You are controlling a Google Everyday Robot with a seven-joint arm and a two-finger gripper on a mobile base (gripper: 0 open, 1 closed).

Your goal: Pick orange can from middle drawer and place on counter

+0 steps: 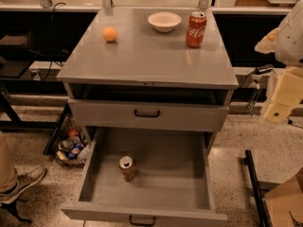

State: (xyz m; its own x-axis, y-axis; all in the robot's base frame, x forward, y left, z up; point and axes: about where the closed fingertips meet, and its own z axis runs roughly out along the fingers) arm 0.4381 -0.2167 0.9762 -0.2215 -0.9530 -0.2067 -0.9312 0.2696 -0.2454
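Observation:
The orange can (127, 168) stands upright on the floor of the middle drawer (165, 174), left of its centre, silver top showing. The drawer is pulled fully open at the bottom of the grey cabinet. The counter (142, 56) is the cabinet's flat grey top. My gripper (278, 109), cream-coloured, hangs at the right edge of the view, beyond the cabinet's right side and about level with the upper drawer. It is well apart from the can and holds nothing that shows.
On the counter stand a red Coca-Cola can (196, 29), a white bowl (164, 21) and an orange ball (110, 34). The upper drawer (147, 115) is slightly out. A basket of cans (71, 145) and a person's shoe (21, 183) are on the floor left; a dark bar (255, 188) right.

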